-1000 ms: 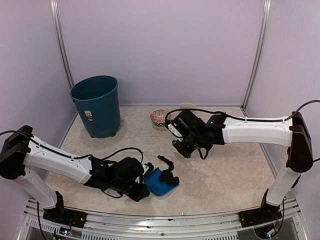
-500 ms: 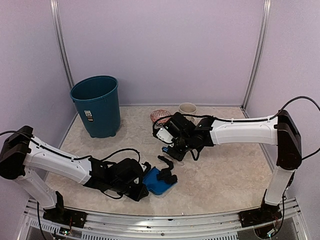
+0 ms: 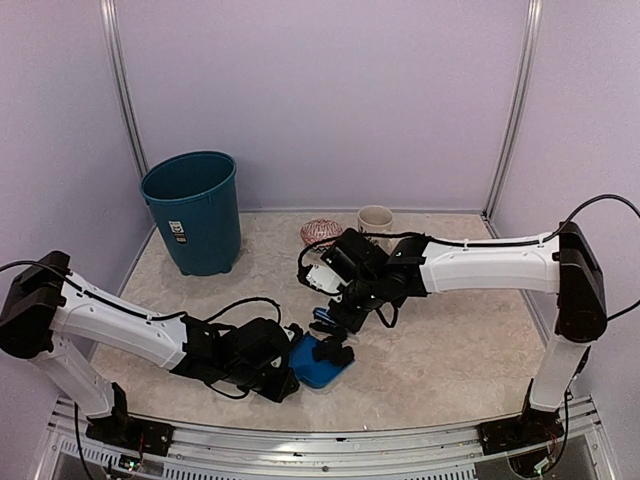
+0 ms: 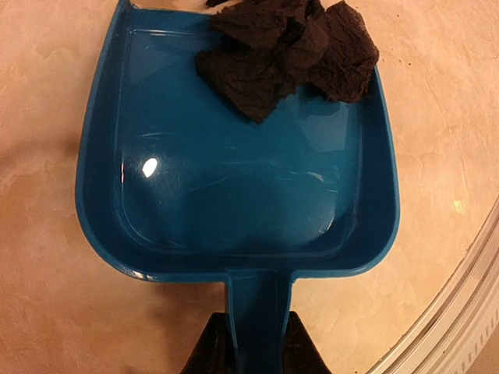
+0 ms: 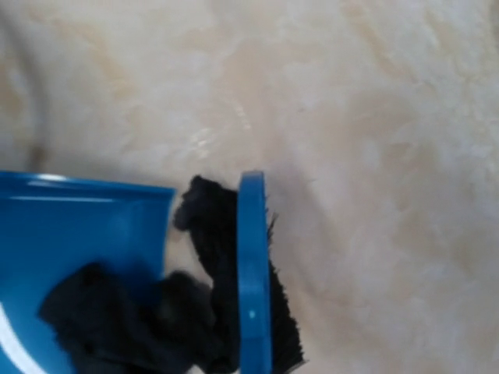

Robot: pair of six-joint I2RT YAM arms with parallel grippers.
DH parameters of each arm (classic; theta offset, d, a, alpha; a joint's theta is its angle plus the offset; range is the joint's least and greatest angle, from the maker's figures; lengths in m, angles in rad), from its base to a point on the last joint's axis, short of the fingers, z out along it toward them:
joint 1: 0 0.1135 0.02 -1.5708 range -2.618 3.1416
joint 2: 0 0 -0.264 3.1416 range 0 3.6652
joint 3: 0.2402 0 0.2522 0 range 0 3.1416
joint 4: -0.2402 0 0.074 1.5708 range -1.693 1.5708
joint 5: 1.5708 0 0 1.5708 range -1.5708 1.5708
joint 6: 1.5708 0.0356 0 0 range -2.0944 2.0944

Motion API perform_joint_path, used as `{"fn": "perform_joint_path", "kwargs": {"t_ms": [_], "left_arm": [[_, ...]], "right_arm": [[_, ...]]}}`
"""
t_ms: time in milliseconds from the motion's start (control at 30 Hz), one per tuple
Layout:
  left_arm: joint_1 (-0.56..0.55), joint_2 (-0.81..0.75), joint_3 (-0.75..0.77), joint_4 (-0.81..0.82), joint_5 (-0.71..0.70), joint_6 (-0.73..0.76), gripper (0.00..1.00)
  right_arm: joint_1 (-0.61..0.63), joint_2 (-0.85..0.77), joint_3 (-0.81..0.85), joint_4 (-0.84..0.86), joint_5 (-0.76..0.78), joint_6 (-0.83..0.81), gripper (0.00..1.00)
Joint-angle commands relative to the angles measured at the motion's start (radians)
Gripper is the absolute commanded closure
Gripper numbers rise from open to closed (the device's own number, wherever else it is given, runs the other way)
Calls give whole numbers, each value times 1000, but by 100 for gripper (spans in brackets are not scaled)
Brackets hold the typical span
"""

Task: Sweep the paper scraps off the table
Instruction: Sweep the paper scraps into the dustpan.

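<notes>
My left gripper (image 4: 257,343) is shut on the handle of the blue dustpan (image 4: 234,179), which lies flat on the table (image 3: 450,340). Crumpled black paper scraps (image 4: 288,47) sit at the pan's open far edge. In the top view the dustpan (image 3: 312,368) lies to the right of my left gripper (image 3: 280,375). My right gripper (image 3: 340,308) is shut on the small blue brush (image 5: 253,288), its own fingers out of the right wrist view. The brush stands at the pan's mouth with black paper scraps (image 5: 117,319) bunched against its bristles, partly inside the dustpan (image 5: 70,226).
A teal waste bin (image 3: 193,210) stands at the back left. A beige mug (image 3: 375,217) and a pink striped round object (image 3: 320,233) sit by the back wall. The silver frame edge (image 3: 320,440) runs along the near side.
My right arm has swung the brush left and nearer, down to the dustpan's mouth, pushing the loose black scrap against the pan. The left arm and dustpan have stayed put.
</notes>
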Motion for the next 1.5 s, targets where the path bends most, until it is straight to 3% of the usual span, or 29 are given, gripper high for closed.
{"fn": "perform_joint_path", "kwargs": {"t_ms": [0,533,900,1467], "left_arm": [[-4,18,16,-38,-16,10,100],[-2,57,43,4,-34,43,100],[-7,18,-4,92,-73,108,100],[-7,-135,-44,146,-165,152,100]], "right_arm": [[39,-48,-36,-38,-58,91,100],[101,-168,-95,-13,-146,182,100],[99,-190,-39,-46,68,207,100],[86,-295,-27,-40,210,256,100]]}}
